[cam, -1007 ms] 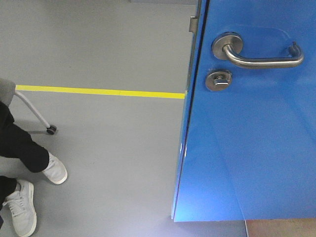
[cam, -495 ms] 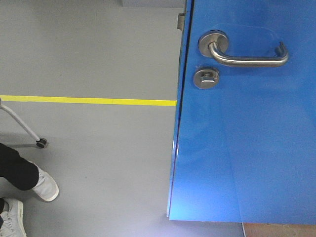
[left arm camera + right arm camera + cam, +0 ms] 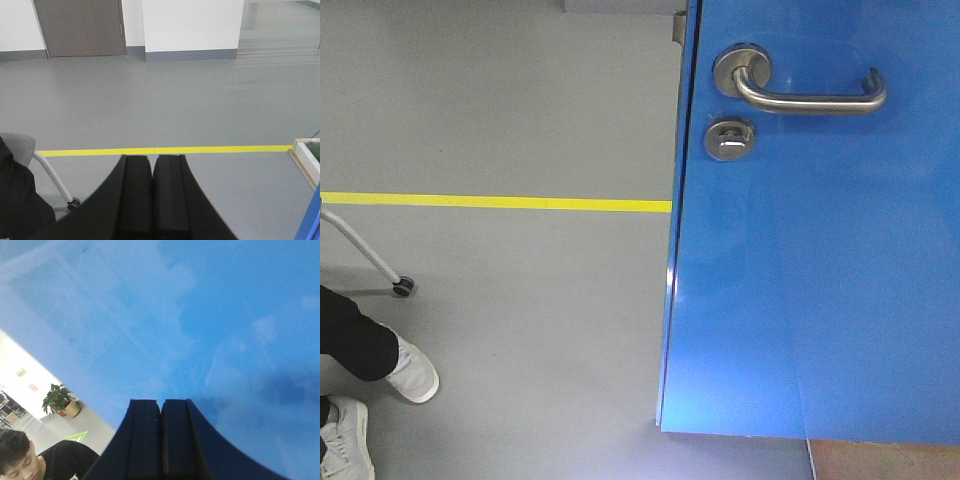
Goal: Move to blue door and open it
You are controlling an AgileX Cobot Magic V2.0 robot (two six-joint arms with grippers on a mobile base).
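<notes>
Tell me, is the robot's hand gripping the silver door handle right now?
No. In the front view the silver lever handle on the blue door is bare, with no hand on it.

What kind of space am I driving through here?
Probably an indoor office or lab hall: smooth grey floor with a yellow tape line, white walls, a grey-brown door, and the blue door standing as a test fixture.

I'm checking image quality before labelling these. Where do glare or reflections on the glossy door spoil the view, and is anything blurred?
Front view: the blue door shows a pale glare patch near its lower left corner; lever handle and yellow floor line are sharp. Right wrist view: the door fills most of the frame with hazy, whitish reflections above the shut right gripper. Left wrist view: evenly lit, no glare, left gripper shut.
</notes>
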